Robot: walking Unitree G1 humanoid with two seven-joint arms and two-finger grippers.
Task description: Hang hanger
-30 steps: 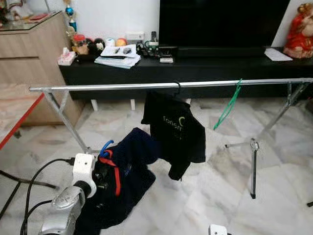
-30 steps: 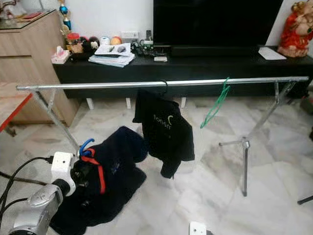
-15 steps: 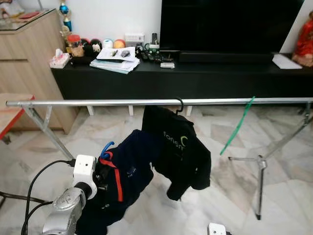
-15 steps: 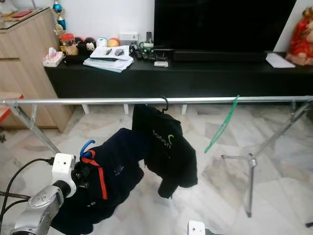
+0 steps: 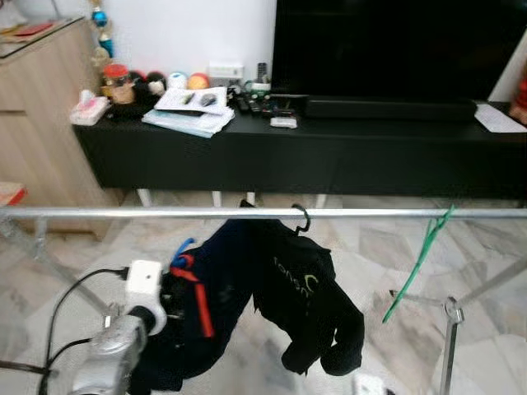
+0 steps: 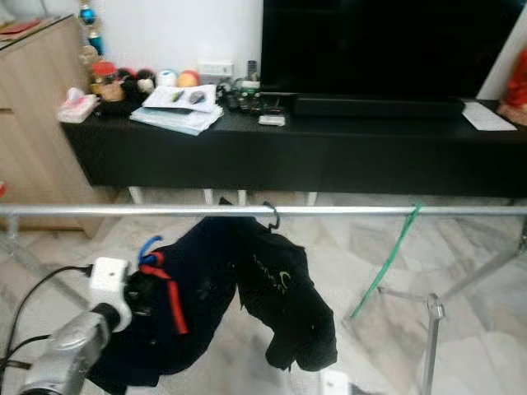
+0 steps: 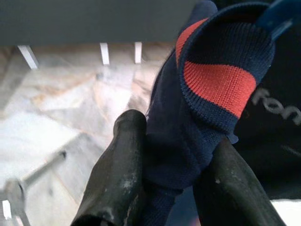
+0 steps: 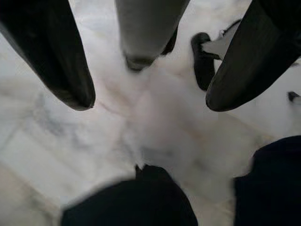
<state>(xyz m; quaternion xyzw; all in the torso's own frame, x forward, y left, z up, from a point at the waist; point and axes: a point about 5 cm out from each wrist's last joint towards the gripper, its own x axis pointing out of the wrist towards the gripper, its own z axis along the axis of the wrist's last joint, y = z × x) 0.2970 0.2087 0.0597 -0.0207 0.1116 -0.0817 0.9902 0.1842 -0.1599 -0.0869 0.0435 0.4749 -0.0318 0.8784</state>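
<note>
Legibly, only one piece of writing showed: pale lettering on the black shirt (image 5: 309, 300) hanging from the rail (image 5: 123, 212), too blurred for me to read in full; in my left wrist view the letters "fon" appeared on dark cloth. No other labels could be made out.

Counts: one silver rail, crossing the head views from side to side. One black hanger hook (image 5: 303, 217) over it, carrying the black shirt. One green hanger (image 5: 418, 263) on the rail, further to my right, tilted and bare. One navy garment (image 5: 216, 288) with a red-and-navy ribbed collar (image 7: 220, 84), with a blue hanger hook (image 5: 181, 249) poking up from the collar.

My left tool (image 7: 171, 183) was closed on the navy garment, both black fingers (image 7: 117, 174) pinching the cloth just below the collar, holding it up below the rail and beside the black shirt.

My right tool (image 8: 148, 101) stood spread wide with nothing in it, pointing at the marble floor (image 8: 94, 141).

Behind the rail: one long black worktop (image 5: 329, 140) with papers (image 5: 188, 115) and small clutter, one dark screen (image 5: 395, 49) above.
</note>
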